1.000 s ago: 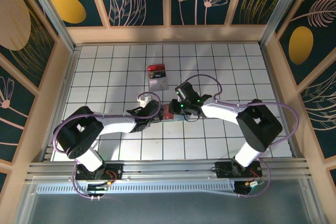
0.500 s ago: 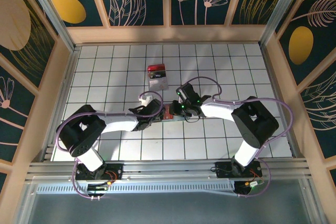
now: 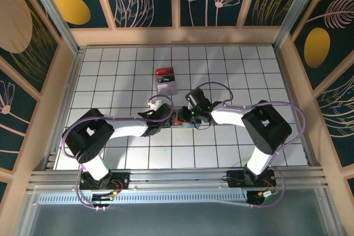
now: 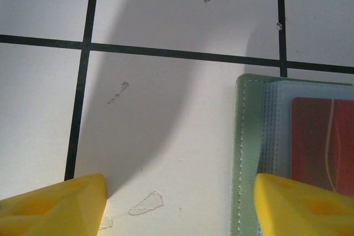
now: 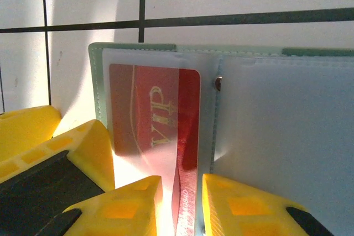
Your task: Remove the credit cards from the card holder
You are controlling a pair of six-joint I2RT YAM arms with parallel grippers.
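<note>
The card holder (image 5: 276,136) lay open and flat on the tiled table (image 4: 166,20), near its middle, between the two arms and well short of the red-topped block (image 3: 166,80) farther back. My left gripper (image 4: 177,208) was spread wide with nothing between its fingers; one fingertip (image 4: 304,203) hung over the holder's stitched green edge, and I couldn't tell whether it pressed down or only hovered. My right gripper (image 5: 182,208) had its jaws drawn close together around the near edge of the red card (image 5: 149,120), which sat in a clear sleeve (image 5: 119,81) of the left leaf. A sliver of light showed beside the card, so I couldn't say whether the pads truly bit. My worry was that the soft holder would come along with the card. If the left fingertip wasn't pinning the leaf, a pull would drag or fold the whole wallet instead of sliding the card free. I also judged the jaws might have caught the sleeve with the card, in which case it would jam. A weak grip on so thin an edge could simply slip off.
</note>
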